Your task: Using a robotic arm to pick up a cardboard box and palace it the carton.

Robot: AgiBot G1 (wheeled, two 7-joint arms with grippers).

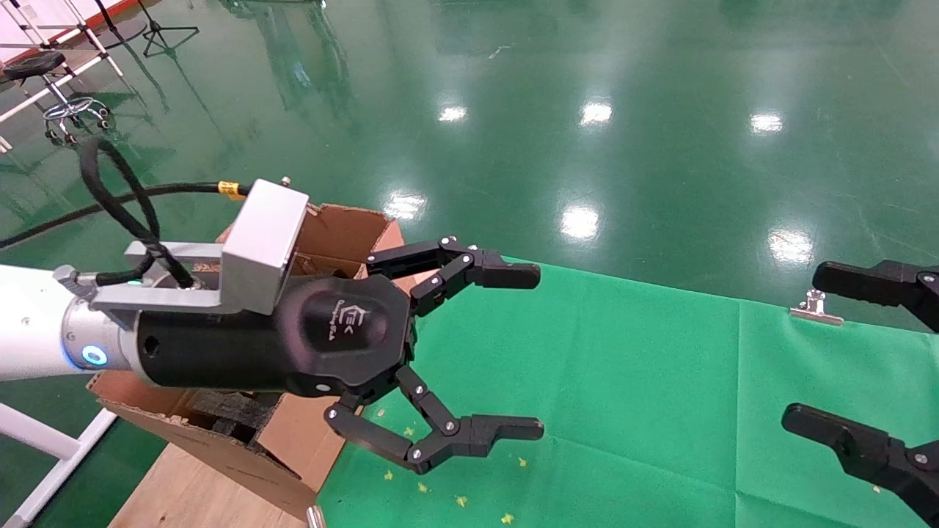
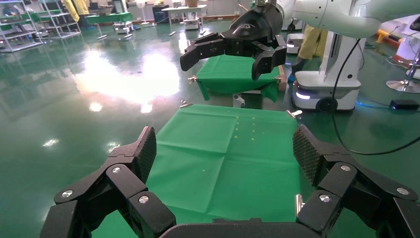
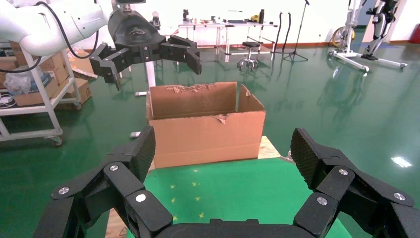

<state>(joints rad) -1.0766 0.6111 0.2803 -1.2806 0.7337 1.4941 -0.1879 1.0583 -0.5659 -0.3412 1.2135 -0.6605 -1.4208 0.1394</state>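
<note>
- Carton [image 1: 345,235] sits at my counter's [image 1: 623,381] left end, under my left gripper [image 1: 532,352], jaws spread, holding nothing.
- Right gripper [image 1: 803,352] hangs right, jaws spread too.

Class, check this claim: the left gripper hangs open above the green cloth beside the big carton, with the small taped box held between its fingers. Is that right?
Not quite. The left gripper is open beside the carton over the green cloth, but it holds nothing: the left wrist view shows only cloth between its fingers. No small box appears in any view.
</note>
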